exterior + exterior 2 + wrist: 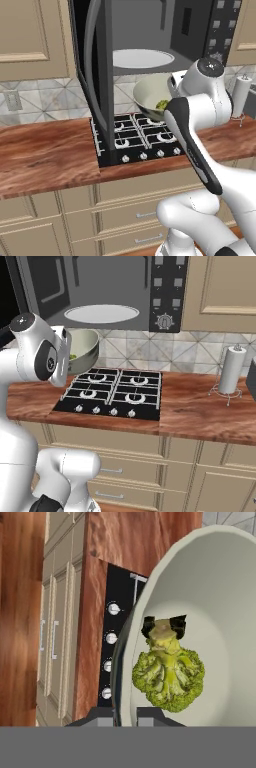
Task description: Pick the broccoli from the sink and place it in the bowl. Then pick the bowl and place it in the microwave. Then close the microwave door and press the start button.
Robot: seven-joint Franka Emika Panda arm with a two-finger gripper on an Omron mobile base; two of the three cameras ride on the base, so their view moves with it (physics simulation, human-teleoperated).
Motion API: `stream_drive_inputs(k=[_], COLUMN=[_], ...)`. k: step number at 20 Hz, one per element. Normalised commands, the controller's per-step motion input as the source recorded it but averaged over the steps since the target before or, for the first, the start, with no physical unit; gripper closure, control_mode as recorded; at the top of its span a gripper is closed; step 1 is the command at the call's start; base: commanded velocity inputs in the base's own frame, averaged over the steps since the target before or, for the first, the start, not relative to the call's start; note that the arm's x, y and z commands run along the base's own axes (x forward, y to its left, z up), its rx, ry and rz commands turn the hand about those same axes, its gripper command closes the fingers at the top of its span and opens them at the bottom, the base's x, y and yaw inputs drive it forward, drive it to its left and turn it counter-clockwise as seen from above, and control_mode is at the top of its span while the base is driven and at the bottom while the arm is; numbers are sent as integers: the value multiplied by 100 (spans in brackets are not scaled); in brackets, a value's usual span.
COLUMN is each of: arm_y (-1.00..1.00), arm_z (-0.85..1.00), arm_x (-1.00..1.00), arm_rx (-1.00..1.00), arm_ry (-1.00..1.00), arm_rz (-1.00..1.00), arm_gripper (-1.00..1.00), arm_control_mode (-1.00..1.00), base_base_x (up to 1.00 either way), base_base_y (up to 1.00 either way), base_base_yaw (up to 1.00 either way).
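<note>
The pale grey-green bowl [149, 92] [87, 348] [220, 602] hangs tilted above the stove, just below the open microwave [150, 30] [100, 281]. My gripper [124, 717] is shut on its rim, one finger on each side of the wall. The yellowish-green broccoli [162, 104] [73, 357] [167, 674] lies inside the bowl. The white turntable plate [142, 58] [101, 313] shows in the microwave's cavity. The microwave door [97, 75] stands swung wide open to the left. The button panel [167, 291] [220, 30] is on the right. The sink is out of view.
A black four-burner cooktop [140, 137] [110, 393] sits in the wooden counter [45, 155] [200, 416] under the bowl. A paper towel roll [231, 370] [241, 95] stands on the counter to the right. Beige cabinets flank the microwave and line the counter's front.
</note>
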Motion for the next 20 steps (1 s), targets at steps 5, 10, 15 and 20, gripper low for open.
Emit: stream_drive_inputs(k=[5,10,15,20], arm_y=[0,0,0,0], arm_z=[0,3,57,78], arm_x=[0,-4,-12,6], arm_rx=[0,1,3,2], arm_ry=[0,-1,-6,-8], arm_rz=[0,0,0,0], arm_gripper=[100,100,100,100], arm_control_mode=[100,-100,-100,-100], base_base_x=[0,-4,0,0], base_base_y=[0,0,0,0], base_base_yaw=[0,0,0,0])
